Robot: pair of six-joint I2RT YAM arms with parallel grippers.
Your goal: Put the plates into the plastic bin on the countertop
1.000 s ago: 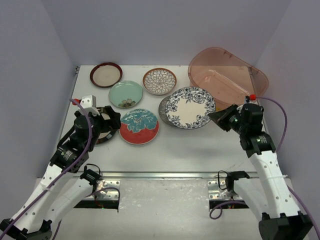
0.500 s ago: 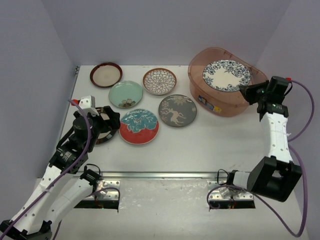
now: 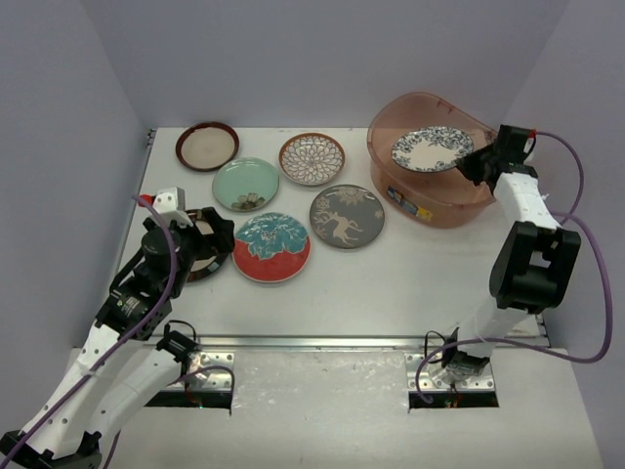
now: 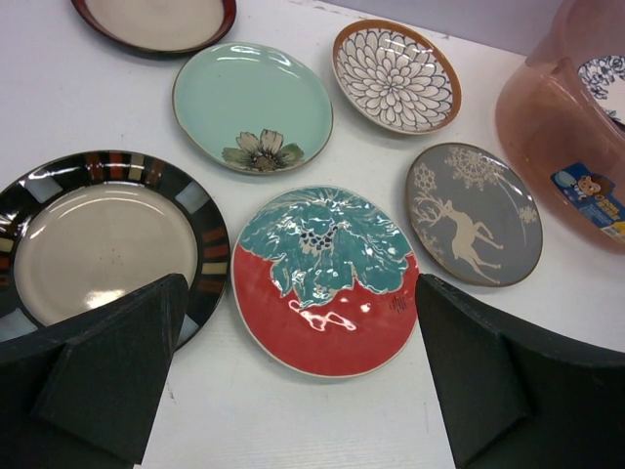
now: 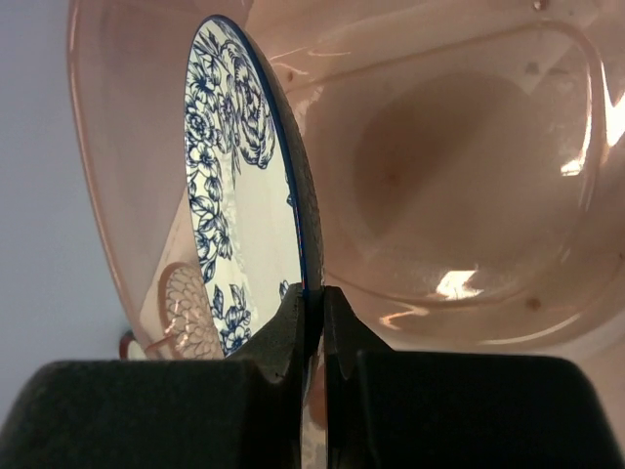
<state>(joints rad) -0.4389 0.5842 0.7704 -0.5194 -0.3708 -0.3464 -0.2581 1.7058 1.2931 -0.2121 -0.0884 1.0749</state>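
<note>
Your left gripper (image 4: 298, 332) stays spread wide and empty, the red plate (image 4: 325, 283) just ahead of its fingers and five more plates around it on the countertop (image 4: 78, 107). Farther off, your right gripper (image 5: 312, 298), clamped on the rim of the blue plate (image 5: 244, 225), has lowered and tipped it inside the bin (image 5: 439, 176). Release looks due next, which would leave six plates to move.

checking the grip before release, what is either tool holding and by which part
The right tool pinches the blue-white floral plate by its rim, over the plastic bin. The left tool is open and holds nothing.
</note>
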